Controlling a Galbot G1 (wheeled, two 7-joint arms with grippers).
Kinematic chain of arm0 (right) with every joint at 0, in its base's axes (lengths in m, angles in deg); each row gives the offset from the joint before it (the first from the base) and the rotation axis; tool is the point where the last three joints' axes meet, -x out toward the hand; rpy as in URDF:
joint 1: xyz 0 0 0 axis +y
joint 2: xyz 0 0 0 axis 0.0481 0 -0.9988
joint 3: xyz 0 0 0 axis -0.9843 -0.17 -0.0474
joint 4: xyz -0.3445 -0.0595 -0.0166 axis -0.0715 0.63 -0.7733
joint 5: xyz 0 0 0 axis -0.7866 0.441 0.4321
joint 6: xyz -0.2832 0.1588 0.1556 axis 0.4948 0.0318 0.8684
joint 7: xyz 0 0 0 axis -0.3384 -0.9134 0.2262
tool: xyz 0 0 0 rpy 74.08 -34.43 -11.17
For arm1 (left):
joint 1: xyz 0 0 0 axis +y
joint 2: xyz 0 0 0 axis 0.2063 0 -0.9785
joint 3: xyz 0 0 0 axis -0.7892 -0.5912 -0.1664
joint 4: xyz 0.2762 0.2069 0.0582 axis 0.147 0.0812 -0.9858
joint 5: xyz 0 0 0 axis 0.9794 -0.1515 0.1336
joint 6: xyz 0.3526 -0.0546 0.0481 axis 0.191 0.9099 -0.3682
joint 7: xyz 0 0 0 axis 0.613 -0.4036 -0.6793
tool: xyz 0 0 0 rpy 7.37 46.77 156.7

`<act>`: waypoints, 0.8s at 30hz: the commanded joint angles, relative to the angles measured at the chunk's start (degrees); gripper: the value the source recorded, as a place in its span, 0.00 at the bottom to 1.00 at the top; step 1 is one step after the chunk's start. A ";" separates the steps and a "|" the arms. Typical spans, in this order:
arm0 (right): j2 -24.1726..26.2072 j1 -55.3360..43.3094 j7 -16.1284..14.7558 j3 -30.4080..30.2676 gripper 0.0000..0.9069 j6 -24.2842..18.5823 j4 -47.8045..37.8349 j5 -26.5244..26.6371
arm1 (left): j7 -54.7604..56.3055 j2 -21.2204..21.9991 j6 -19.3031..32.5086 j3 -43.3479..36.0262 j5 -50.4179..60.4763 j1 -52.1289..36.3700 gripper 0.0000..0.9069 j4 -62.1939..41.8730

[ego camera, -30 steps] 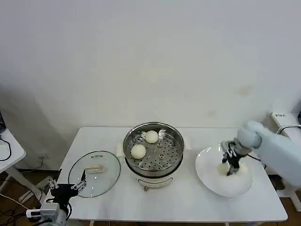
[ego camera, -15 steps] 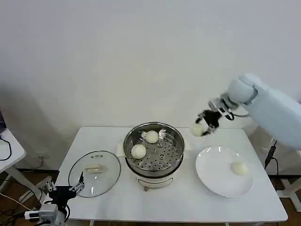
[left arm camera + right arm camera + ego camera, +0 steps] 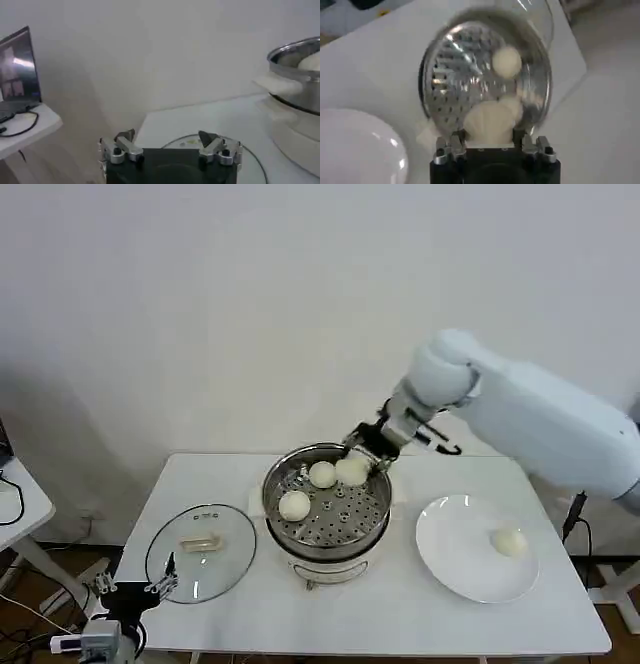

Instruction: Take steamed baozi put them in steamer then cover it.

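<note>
Right hand (image 3: 362, 450) clamped on baozi (image 3: 352, 471), poised over far rim of steamer (image 3: 326, 502). Perforated tray directly below hand; two buns (image 3: 294, 505) already on it, one just beside held bun, other nearer front. Free tray space lies toward robot from hand. Last bun (image 3: 509, 542) on plate (image 3: 450, 564), well apart. Left hand (image 3: 170, 149) raised, fingers apart, beside glass lid (image 3: 200, 552) on table (image 3: 400, 619), nearer arm for covering.
</note>
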 commanded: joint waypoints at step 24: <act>-8.58 7.58 3.94 -5.36 0.69 -7.77 -5.46 -19.11 | -0.01 0.01 -0.09 0.91 -0.31 0.25 1.00 1.52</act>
